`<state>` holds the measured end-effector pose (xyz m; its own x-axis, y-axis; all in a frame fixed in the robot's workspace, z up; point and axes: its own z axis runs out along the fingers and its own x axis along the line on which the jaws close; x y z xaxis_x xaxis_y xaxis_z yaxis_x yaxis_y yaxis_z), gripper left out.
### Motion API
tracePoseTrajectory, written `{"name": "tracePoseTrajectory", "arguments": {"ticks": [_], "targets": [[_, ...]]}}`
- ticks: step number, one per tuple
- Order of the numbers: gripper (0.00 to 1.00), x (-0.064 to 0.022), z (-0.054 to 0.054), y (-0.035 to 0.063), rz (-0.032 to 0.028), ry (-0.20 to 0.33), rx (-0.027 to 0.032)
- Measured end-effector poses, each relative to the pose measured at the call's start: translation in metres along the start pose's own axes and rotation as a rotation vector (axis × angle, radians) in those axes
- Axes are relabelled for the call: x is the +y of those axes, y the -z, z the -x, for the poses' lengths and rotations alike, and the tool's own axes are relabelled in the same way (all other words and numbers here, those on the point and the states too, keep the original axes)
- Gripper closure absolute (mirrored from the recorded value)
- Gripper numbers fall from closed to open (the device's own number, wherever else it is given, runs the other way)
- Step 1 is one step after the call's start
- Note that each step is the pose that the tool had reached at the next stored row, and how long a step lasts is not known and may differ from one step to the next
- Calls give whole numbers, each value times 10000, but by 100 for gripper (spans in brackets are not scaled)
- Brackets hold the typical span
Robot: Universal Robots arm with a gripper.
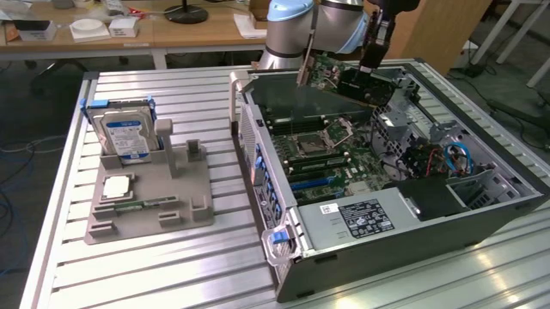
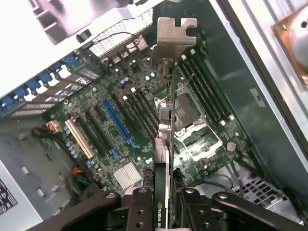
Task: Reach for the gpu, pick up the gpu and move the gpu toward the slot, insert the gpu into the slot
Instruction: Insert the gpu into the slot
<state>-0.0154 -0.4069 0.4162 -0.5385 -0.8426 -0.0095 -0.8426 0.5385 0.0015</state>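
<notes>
The gpu (image 1: 344, 80), a dark card with a green board and a silver end bracket, hangs tilted over the far end of the open computer case (image 1: 494, 212). My gripper (image 1: 369, 64) is shut on its upper edge. In the wrist view the gpu (image 2: 163, 125) runs edge-on away from my gripper (image 2: 163, 204), with its bracket (image 2: 174, 38) at the far end. The black fingers (image 2: 139, 207) press on both sides of the card. The blue slot (image 2: 118, 122) lies on the motherboard beside the card and well below it. The same slot (image 1: 313, 183) shows blue in the exterior view.
A grey fixture (image 1: 151, 193) on the slatted table at the exterior view's left holds a silver hard drive (image 1: 127, 132) and a processor chip (image 1: 116, 187). Inside the case sit a power supply (image 1: 361, 215), the CPU socket (image 1: 335, 135) and drive-bay cables (image 1: 455, 158).
</notes>
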Motion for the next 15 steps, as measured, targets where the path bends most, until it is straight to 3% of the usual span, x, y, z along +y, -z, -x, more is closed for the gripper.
{"name": "tracePoseTrajectory", "arguments": {"ticks": [15], "targets": [[74,0,0,-5,26,2720,4]]}}
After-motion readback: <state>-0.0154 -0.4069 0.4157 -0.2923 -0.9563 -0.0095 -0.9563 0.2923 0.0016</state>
